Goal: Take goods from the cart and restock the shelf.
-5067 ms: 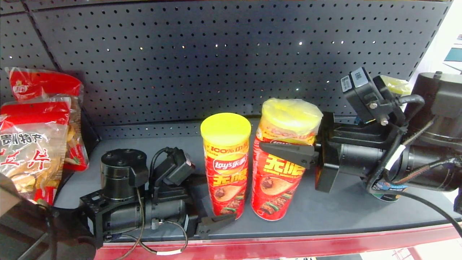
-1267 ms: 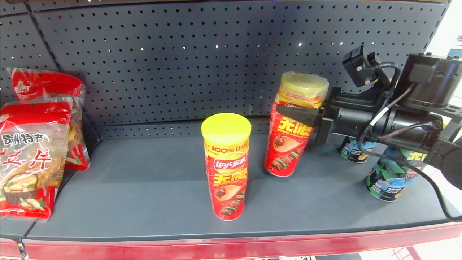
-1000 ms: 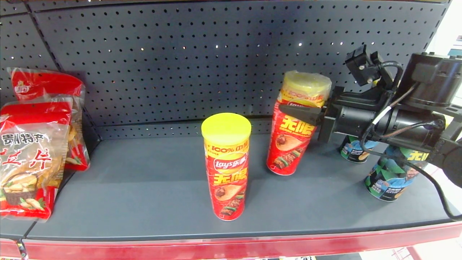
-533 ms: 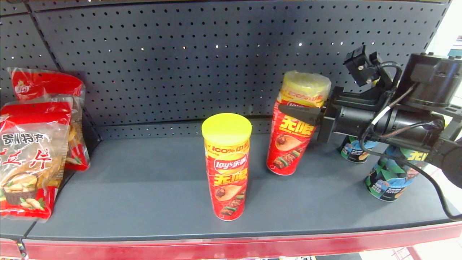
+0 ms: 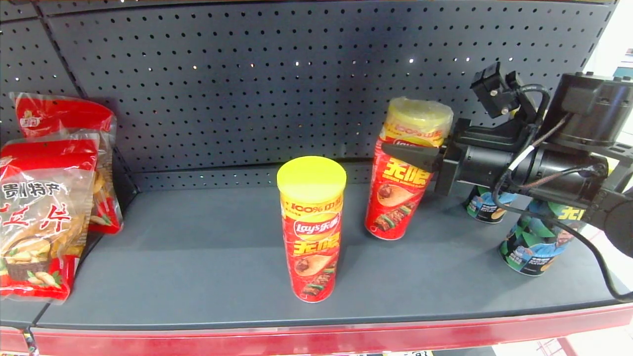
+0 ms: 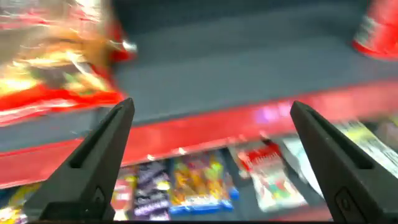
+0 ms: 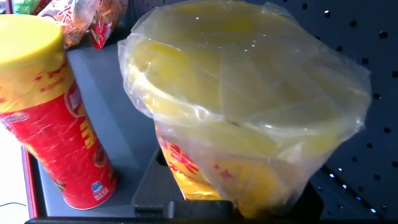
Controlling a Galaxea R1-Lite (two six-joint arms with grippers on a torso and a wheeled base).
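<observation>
Clamping wrapped can [image 5: 399, 185], right jaws, on shelf [image 5: 198, 257]

Open shelf [image 5: 198, 257] lies between snack bags [image 5: 44, 198] and front can [image 5: 311, 237]; blue cans [image 5: 534, 247] crowd the right end.

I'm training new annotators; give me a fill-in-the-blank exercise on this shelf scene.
The right gripper is shut on the red cylindrical chip can whose yellow lid is wrapped in clear ____.
The other red cylindrical chip can stands upright with a bare ____ lid.
The fingers of the left gripper are ____.
The red snack bags lie at the grey shelf's ____ end.
Missing: plastic; yellow; open; left.
</observation>
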